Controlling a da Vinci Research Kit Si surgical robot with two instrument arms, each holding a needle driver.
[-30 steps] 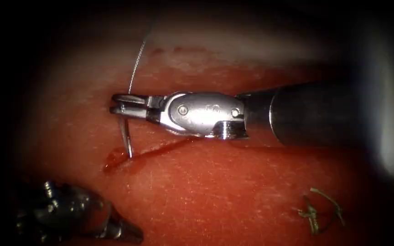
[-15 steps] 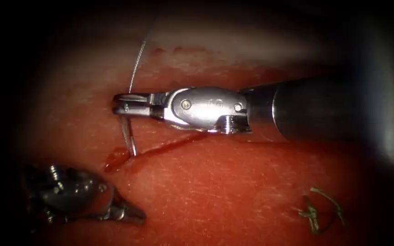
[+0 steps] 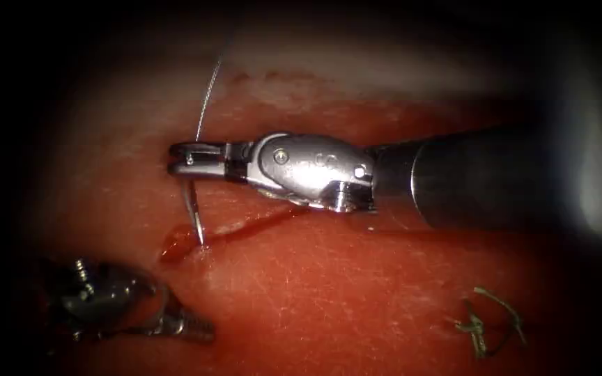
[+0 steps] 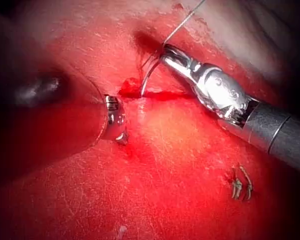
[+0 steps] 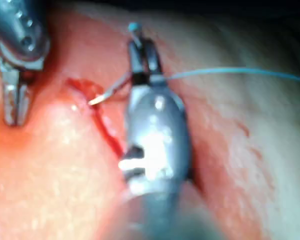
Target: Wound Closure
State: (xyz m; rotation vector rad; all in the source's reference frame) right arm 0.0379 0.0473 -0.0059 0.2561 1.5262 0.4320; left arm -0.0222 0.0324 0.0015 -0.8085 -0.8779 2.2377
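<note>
The right arm's silver wristed needle driver (image 3: 191,159) is clamping its jaws on the thin curved steel needle (image 3: 194,216) near its thread end, and the pale fine thread (image 3: 209,94) is running up and away from those jaws. Taking the dark red cut in the pork tissue (image 3: 235,226) as the landmark, the needle is hanging straight down from the jaws onto the cut's left end, its long axis crossing the cut almost squarely. Its tip is sitting at the edge of the red fluid pooled there (image 3: 175,245); I cannot tell whether the point is in the tissue (image 3: 357,292) or just touching it.

The left arm's dark needle driver (image 3: 200,327) is lying below the cut's left end, jaws apparently together and holding nothing, near the needle tip but apart from it. The right tool is the nearer.

Against the earlier frames, the right tool's wrist is tilting more and the needle is standing steeper at the cut, while the left tool is sitting higher than it did a second ago.

A small knot of greenish cut thread ends (image 3: 485,324) is lying well right of and below the cut.
</note>
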